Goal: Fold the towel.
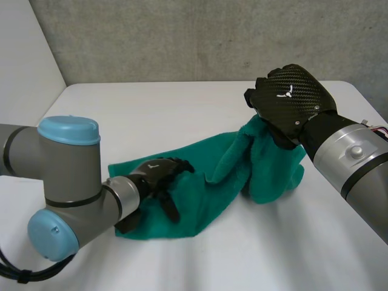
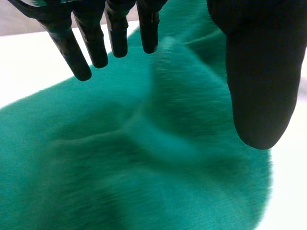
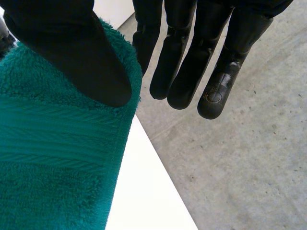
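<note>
Table: towel under left robot hand (right robot hand pinching).

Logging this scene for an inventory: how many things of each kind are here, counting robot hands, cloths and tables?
Robot hands: 2, the left robot hand and the right robot hand
Towels: 1, the green towel
Tables: 1, the white table
Total: 4
</note>
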Controlling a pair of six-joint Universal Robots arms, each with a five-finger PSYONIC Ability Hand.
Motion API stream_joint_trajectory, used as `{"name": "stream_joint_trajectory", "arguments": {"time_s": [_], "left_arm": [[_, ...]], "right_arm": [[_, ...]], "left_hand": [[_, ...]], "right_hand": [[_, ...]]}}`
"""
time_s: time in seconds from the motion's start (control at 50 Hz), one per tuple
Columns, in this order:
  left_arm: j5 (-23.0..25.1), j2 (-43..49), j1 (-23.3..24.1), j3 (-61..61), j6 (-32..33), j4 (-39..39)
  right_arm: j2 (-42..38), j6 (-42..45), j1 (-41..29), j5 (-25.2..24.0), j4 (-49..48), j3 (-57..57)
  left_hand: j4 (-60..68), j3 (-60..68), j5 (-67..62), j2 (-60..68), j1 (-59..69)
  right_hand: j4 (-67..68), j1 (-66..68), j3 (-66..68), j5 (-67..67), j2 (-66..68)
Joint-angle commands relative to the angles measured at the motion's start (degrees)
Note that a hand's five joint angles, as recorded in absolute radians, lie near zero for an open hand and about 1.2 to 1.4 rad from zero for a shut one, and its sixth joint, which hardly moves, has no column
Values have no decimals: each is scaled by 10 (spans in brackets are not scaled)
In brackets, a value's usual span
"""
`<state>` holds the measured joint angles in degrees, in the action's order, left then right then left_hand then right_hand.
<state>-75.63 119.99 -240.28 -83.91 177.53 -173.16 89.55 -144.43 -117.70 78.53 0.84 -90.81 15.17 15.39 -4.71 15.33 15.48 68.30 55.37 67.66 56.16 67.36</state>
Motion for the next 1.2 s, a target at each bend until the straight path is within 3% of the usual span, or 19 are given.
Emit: {"name": "stream_joint_trajectory", "arguments": {"time_s": [0.02, 0.04, 0.06, 0.08, 0.12, 0.22, 0.3, 0.38, 0.48, 0.5, 0.54, 0.58, 0.6, 0.68, 0.78, 0.86, 0.96, 1.2], "left_arm": [[46, 53, 0, 32, -11, 0], [41, 60, 1, 37, -11, -1], [29, 73, 0, 43, -11, -2], [29, 73, 0, 43, -11, -2], [-6, 78, -3, 47, -13, -9], [-109, 60, -25, 45, -6, -66], [-115, 42, -41, 51, 4, -93], [-107, 38, -41, 74, 40, -104], [-112, 23, -38, 160, 136, -183], [-114, 15, -36, 172, 145, -206], [-127, -14, -35, 197, 163, -293], [-140, -35, -36, 199, 168, -369], [-158, -55, -37, 198, 170, -444], [-167, -89, -40, 177, 170, -556], [-167, -98, -45, 131, 169, -504], [-167, -85, -47, 78, 167, -448], [-166, -49, -53, 8, 169, -426], [-166, 26, -47, -115, 172, -411]], "right_arm": [[1, 2, 3, 6, 22, -6], [0, 2, 3, 6, 28, -6], [0, 2, 4, 5, 36, -7], [0, 2, 4, 5, 36, -7], [-6, 7, 16, 4, 88, -7], [-42, 56, 42, 6, 172, -11], [-108, 121, 47, 14, 207, 7], [-157, 119, 39, 36, 191, 94], [-207, 47, 39, 67, 126, 230], [-226, 1, 44, 86, 63, 302], [-228, -26, 45, 99, 6, 339], [-224, -55, 47, 120, -90, 359], [-221, -60, 46, 126, -123, 357], [-193, -66, 45, 140, -237, 337], [-160, -60, 43, 120, -226, 287], [-163, -59, 38, 72, -168, 247], [-203, -46, 39, 32, -122, 195], [-359, -30, 42, 49, -1, 137]], "left_hand": [[207, 204, -211, 205, 203], [299, 297, -304, 298, 296], [509, 506, -513, 507, 505], [511, 508, -515, 509, 507], [648, 646, -653, 646, 645], [648, 646, -653, 647, 645], [648, 646, -653, 647, 645], [648, 646, -653, 647, 645], [648, 646, -653, 647, 645], [648, 646, -653, 647, 645], [648, 646, -653, 647, 645], [648, 646, -653, 647, 645], [648, 646, -653, 647, 645], [648, 646, -653, 647, 645], [648, 646, -653, 647, 645], [648, 646, -653, 647, 645], [648, 646, -653, 647, 645], [648, 646, -653, 647, 645]], "right_hand": [[117, 246, 123, 138, 126], [117, 246, 123, 138, 126], [117, 246, 123, 138, 126], [117, 246, 123, 138, 126], [117, 246, 123, 138, 126], [117, 246, 123, 138, 126], [117, 246, 123, 138, 126], [117, 246, 123, 138, 126], [117, 246, 123, 138, 126], [117, 246, 123, 138, 126], [117, 246, 123, 138, 126], [117, 246, 123, 138, 126], [117, 246, 123, 138, 126], [117, 246, 123, 138, 126], [117, 246, 123, 138, 126], [117, 246, 123, 138, 126], [117, 246, 123, 138, 126], [117, 246, 123, 138, 126]]}}
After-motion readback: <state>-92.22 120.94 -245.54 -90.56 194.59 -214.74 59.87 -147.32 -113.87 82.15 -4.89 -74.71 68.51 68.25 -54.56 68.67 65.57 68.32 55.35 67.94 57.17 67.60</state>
